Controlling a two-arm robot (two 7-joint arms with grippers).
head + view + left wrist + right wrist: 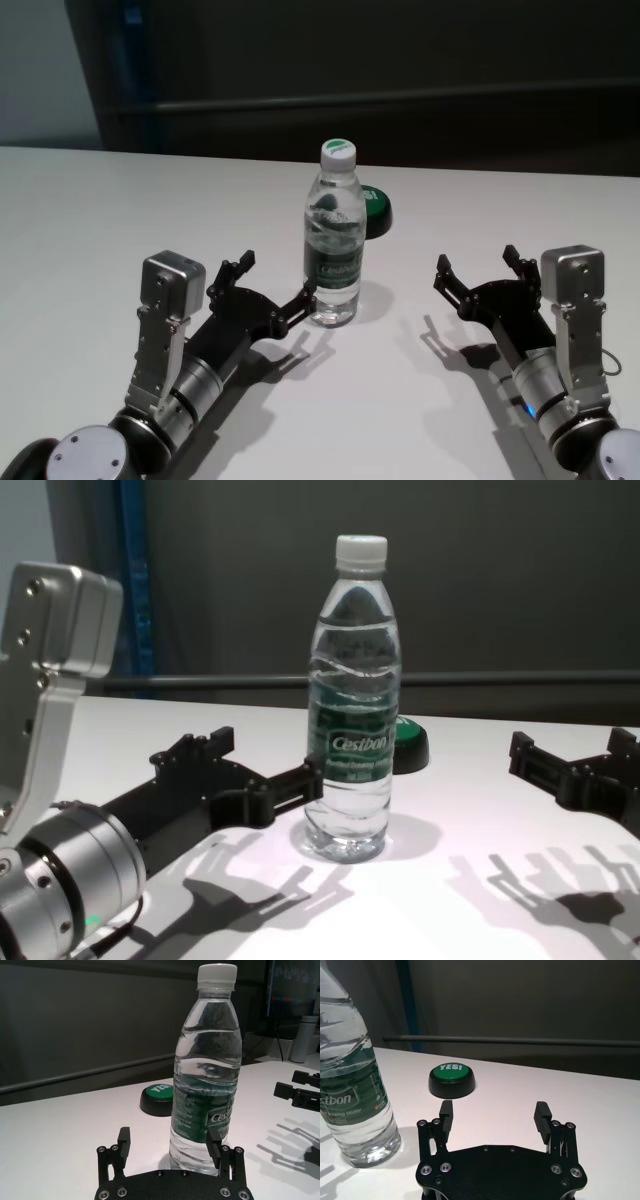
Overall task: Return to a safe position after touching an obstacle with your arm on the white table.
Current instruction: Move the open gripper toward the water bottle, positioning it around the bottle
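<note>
The obstacle, a clear water bottle (335, 240) with a white cap and green label, stands upright mid-table on the white table (100, 220). My left gripper (277, 277) lies low just left of it, open and empty. Its inner fingertip (312, 778) sits against the bottle's lower side (352, 730). In the left wrist view the bottle (207, 1075) rises right in front of that finger, off to one side of the left gripper (169, 1137). My right gripper (477, 260) rests open and empty to the right, apart from the bottle (350, 1095).
A low black puck with a green "YES!" top (377, 205) sits just behind the bottle to its right, also seen ahead of the right gripper (494, 1109) as the puck (451, 1079). The table's far edge meets a dark wall with a rail.
</note>
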